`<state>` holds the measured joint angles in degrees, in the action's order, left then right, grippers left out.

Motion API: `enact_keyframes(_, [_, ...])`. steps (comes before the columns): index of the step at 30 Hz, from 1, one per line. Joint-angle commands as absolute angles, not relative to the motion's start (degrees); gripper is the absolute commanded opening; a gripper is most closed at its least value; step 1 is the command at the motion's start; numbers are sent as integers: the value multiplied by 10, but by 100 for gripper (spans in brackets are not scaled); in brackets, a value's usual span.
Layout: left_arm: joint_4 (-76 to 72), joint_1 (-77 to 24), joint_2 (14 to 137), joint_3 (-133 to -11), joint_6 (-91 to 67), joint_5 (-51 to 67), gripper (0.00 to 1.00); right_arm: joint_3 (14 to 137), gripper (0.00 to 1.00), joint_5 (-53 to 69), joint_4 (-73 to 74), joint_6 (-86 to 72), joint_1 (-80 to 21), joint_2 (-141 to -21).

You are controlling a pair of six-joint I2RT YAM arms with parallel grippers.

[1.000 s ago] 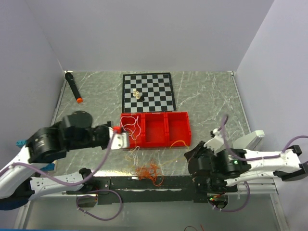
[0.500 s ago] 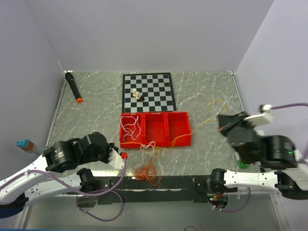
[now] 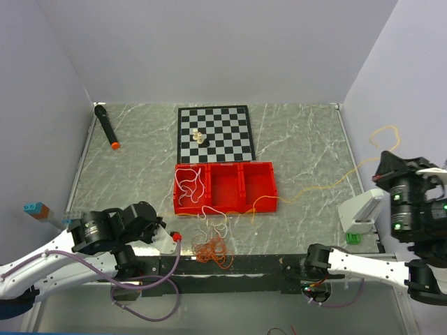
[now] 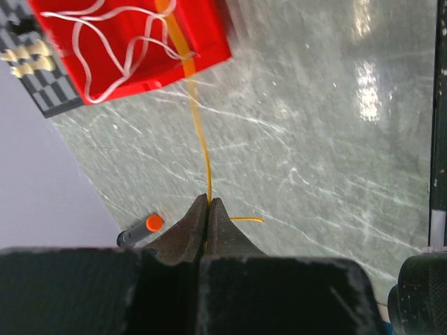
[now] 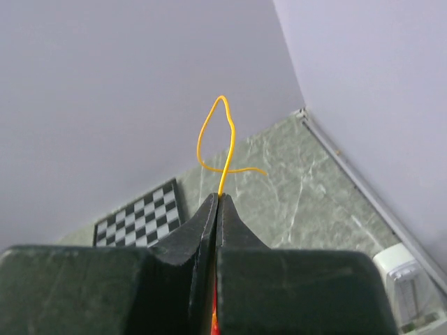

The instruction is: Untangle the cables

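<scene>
A yellow-orange cable [image 3: 318,188] runs slack from my right gripper [image 3: 386,159] across the table and the front of the red bin [image 3: 260,183] towards my left gripper [image 3: 174,239]. Both grippers are shut on it. In the left wrist view the jaws [image 4: 209,201] pinch the yellow cable [image 4: 199,132], which leads to the bin [image 4: 209,28]. In the right wrist view the jaws [image 5: 218,197] pinch it below a free loop [image 5: 209,132]. A white cable [image 3: 188,183] lies in the bin's left compartment and trails over its front. A red-orange cable [image 3: 213,250] is bunched before the bin.
A chessboard [image 3: 215,132] with a few pieces stands behind the bin. A black marker with an orange tip [image 3: 106,127] lies at the far left. A white device [image 3: 360,213] sits by the right wall. A blue block [image 3: 31,208] is at the left edge.
My right gripper swung from near the bin out to the far right and up, drawing the yellow cable out. My left gripper drew back from the bin towards the near edge.
</scene>
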<state>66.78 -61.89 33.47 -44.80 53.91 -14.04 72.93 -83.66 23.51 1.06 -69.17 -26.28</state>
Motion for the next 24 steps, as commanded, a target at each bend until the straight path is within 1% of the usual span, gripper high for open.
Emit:
enact_keyframes(1, [694,-616,330,-420,573,-170,1,815,0,-891,324,4,-689,-310])
enact_keyframes(3, [698,-616,325,-397,591,-188,1,820,0,-878,299,31,-689,-325])
enact_keyframes(5, [680,-616,317,-384,598,-198,1,806,0,-853,230,88,-690,-330])
enact_keyframes(7, [665,-616,310,-385,602,-193,1,759,0,-834,81,209,-689,-332])
enact_keyframes(8, [662,-616,309,-386,606,-191,1,737,0,-825,-47,287,-689,-334])
enact_keyframes(9, [656,-616,308,-385,610,-191,1,723,0,-816,-131,353,-689,-340])
enact_keyframes(10, [648,-616,308,-386,609,-192,1,716,0,-804,-167,386,-689,-351])
enact_keyframes(11, [639,-616,310,-391,606,-187,1,731,0,-797,-150,382,-691,-367])
enact_keyframes(12, [631,-616,313,-397,601,-180,1,755,0,-791,-96,348,-693,-390])
enact_keyframes(14, [602,-616,314,-412,588,-164,1,823,0,-758,76,199,-700,-437])
enact_keyframes(15, [586,-616,312,-423,583,-154,1,857,0,-733,130,169,-703,-463])
enact_keyframes(16, [570,-616,310,-432,578,-143,1,881,0,-714,153,140,-703,-482])
enact_keyframes(20, [513,-616,277,-452,591,-107,1,926,0,-649,119,166,-717,-561])
enact_keyframes(24, [455,-616,221,-442,620,-86,1,982,0,-596,133,157,-724,-632])
